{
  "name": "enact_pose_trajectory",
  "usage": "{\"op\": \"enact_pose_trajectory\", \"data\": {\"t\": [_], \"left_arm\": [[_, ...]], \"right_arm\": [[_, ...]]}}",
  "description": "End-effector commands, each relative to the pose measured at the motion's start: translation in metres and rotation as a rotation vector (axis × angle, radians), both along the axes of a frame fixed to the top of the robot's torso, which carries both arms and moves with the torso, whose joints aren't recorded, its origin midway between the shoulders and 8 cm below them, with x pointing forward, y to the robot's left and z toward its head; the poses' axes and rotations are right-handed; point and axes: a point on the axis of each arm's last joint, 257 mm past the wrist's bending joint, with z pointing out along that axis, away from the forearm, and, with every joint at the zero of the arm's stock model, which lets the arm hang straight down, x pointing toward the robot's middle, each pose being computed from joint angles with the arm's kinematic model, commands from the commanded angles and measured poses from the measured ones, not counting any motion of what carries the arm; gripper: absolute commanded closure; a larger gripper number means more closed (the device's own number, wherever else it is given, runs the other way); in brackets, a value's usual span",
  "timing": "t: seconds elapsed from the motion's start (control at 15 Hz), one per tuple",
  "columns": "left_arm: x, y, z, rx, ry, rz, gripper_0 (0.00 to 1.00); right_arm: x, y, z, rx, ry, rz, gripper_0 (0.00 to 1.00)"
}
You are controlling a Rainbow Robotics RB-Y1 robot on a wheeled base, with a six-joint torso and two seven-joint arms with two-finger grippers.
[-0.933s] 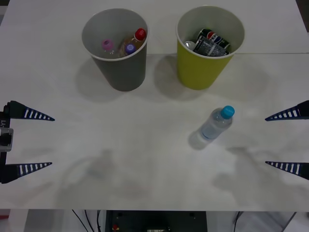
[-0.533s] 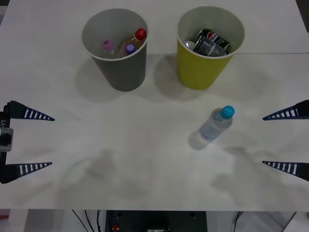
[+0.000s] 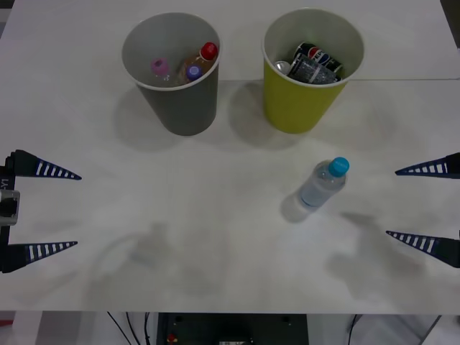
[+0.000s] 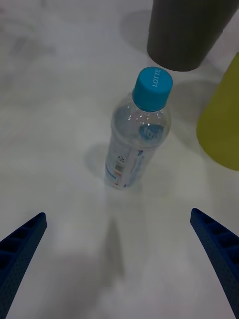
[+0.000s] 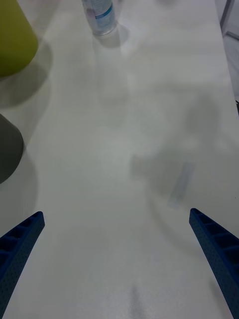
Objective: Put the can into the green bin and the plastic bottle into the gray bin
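The plastic bottle (image 3: 321,185), clear with a light-blue cap, stands upright on the white table in front of the green bin (image 3: 296,108). Dark cans (image 3: 315,62) lie inside the green bin. The gray bin (image 3: 188,108) stands to its left. My right gripper (image 3: 392,203) is open, high over the table to the right of the bottle. In the right wrist view the bottle (image 4: 137,144) stands ahead of the open right gripper (image 4: 118,214), apart from both fingers. My left gripper (image 3: 77,210) waits open at the table's left side, far from the bottle (image 5: 99,15).
Bottles with red, pink and purple caps (image 3: 188,65) lie inside the gray bin. The two bins stand side by side at the back of the table (image 3: 215,215). The table's front edge runs well below both grippers.
My right gripper has shifted slightly, its near finger edging in toward the bottle. The bottle, both bins and the left arm have not moved.
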Motion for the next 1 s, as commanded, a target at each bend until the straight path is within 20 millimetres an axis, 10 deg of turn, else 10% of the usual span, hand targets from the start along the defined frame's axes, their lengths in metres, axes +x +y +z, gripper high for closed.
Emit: {"op": "enact_pose_trajectory", "data": {"t": [0.07,1.0], "left_arm": [[0.000,0.000,0.000,0.000,0.000,0.000,0.00],[0.000,0.000,0.000,0.000,0.000,0.000,0.00]], "right_arm": [[0.006,0.001,-0.006,0.055,-0.021,-0.028,0.00],[0.038,0.032,-0.070,0.322,-0.069,-0.096,0.00]]}}
